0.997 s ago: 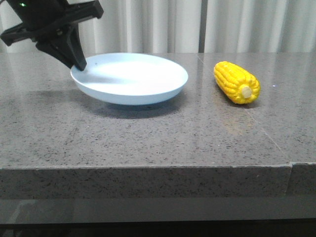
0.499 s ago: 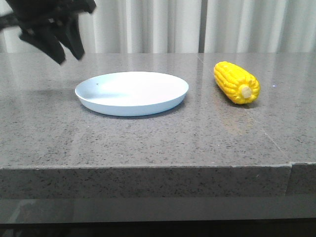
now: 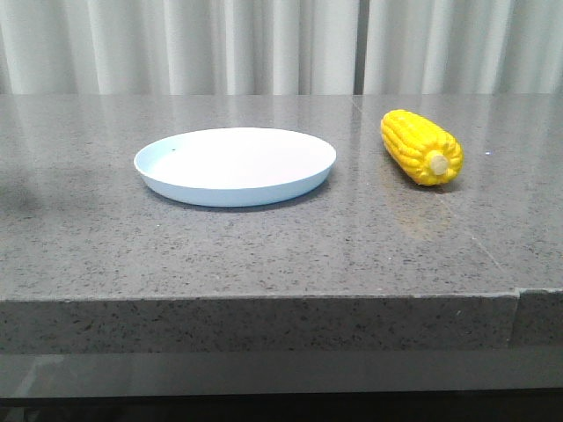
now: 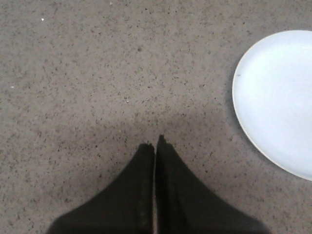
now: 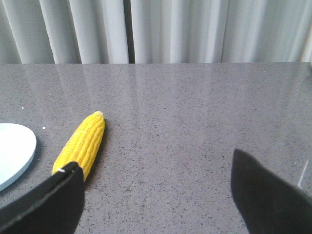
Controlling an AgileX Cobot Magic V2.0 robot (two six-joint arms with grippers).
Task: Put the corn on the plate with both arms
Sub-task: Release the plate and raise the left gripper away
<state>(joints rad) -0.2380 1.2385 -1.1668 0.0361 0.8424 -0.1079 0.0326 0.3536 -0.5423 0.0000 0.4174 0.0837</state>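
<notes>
- Front view shows no arm; the wrist views do: left pincer point(image 4: 155, 146) pressed narrow over bare bench point(image 4: 97, 73), right pincer point(image 5: 156, 190) spread wide, holding nothing.
- Corn point(image 3: 421, 147) lies on the bench right of the plate point(image 3: 235, 166), apart from it.
- The left arm has left the front view since a moment ago.
- Speckled grey stone bench, pale curtains point(image 3: 264, 44) behind.

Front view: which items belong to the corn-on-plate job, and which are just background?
Job:
- corn, lying on the table right of the plate
- plate, bare
- left tool, shut
- right tool, open

Background:
- stone table
- curtain
</notes>
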